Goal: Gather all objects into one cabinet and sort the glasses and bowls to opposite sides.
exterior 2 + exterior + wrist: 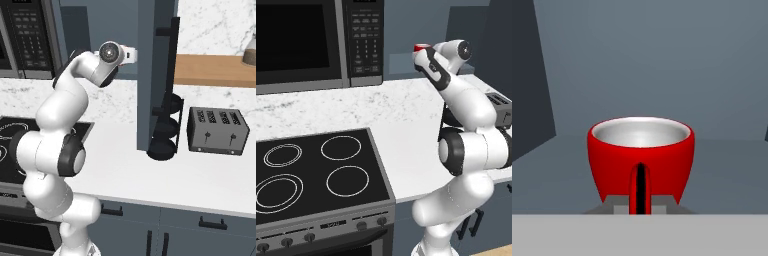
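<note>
One red cup, upright, handle in the closed hand

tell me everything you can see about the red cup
The red cup is small and glossy, with a pale grey-white inside that looks empty. It stands upright, rim up, its narrow handle facing the hand camera. It is held above the slate-blue floor of a recess, a dark side panel to its left. The gripper is at its handle side with jaws shut, apparently on the handle. In the left base view only its red rim peeks above the arm.
</note>
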Controlling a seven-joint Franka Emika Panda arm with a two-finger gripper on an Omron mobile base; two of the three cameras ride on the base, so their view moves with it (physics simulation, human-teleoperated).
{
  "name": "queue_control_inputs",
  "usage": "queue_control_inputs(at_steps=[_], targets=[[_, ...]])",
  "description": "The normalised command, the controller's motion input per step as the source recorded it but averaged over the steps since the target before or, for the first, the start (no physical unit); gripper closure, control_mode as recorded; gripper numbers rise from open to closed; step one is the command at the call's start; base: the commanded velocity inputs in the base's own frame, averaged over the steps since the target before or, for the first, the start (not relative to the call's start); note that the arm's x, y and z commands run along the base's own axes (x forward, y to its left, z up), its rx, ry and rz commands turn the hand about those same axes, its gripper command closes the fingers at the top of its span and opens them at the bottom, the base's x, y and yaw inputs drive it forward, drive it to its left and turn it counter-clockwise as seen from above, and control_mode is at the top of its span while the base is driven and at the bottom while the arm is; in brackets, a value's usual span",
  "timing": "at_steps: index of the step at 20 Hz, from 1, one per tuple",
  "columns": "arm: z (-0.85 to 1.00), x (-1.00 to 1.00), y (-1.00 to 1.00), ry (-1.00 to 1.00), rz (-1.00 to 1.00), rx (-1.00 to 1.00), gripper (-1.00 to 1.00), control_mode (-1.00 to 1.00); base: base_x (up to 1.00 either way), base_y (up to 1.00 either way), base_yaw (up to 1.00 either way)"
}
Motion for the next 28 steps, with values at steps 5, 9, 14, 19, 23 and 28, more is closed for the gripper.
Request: queue_control_inputs(at_steps=[5, 9, 14, 19, 23, 28], targets=[[0.03, -0.64, -0.03, -0.03, 0.00, 0.00, 1.00, -1.00, 0.00, 0.00, 0.00], [0.06, -1.00, 0.00, -0.07, 0.00, 0.00, 1.00, -1.00, 0.00, 0.00, 0.00], [0.10, -1.00, 0.00, -0.13, 0.00, 0.00, 1.00, -1.00, 0.00, 0.00, 0.00], [0.06, -0.74, 0.00, -0.18, 0.00, 0.00, 1.00, -1.00, 0.00, 0.00, 0.00], [0.00, -0.49, 0.00, -0.12, 0.00, 0.00, 1.00, -1.00, 0.00, 0.00, 0.00], [0.00, -0.36, 0.00, -0.03, 0.00, 0.00, 1.00, -1.00, 0.00, 0.00, 0.00]])
